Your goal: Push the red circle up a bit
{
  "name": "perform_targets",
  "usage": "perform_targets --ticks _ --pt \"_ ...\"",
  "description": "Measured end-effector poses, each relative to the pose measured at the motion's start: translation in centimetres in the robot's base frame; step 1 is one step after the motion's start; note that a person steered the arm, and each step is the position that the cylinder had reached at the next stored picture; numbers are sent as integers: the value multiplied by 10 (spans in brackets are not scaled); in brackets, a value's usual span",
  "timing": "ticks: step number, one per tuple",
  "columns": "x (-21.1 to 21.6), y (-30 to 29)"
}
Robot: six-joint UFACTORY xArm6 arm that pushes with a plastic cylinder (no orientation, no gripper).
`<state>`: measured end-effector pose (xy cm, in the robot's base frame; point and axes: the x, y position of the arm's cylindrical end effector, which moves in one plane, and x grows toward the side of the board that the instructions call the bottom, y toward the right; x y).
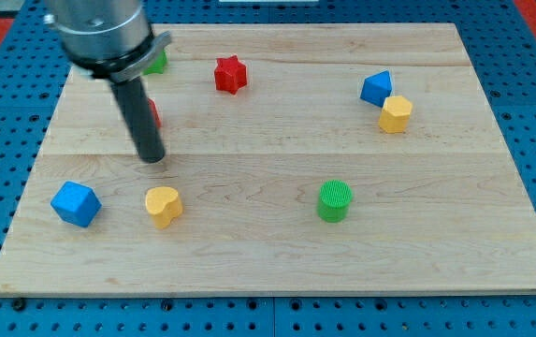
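Note:
The red circle (154, 113) is mostly hidden behind the dark rod at the view's upper left; only a red sliver shows at the rod's right side. My tip (152, 157) rests on the wooden board (268, 243) just below the red circle, toward the view's bottom. A red star (231, 75) lies to the upper right of the tip.
A green block (158, 63) peeks out beside the arm at the top left. A blue block (75, 203) and a yellow heart (163, 205) lie at the lower left. A green cylinder (334, 199) sits lower centre. A blue block (376, 88) and a yellow block (396, 113) touch at upper right.

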<state>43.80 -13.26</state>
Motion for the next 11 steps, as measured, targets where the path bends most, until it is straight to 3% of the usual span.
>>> perform_targets --ticks 3,5,8,10,11 --pt "-56 6" --pt "-20 35" --pt "-18 -18" --pt "-77 -47" --pt "-77 -46"
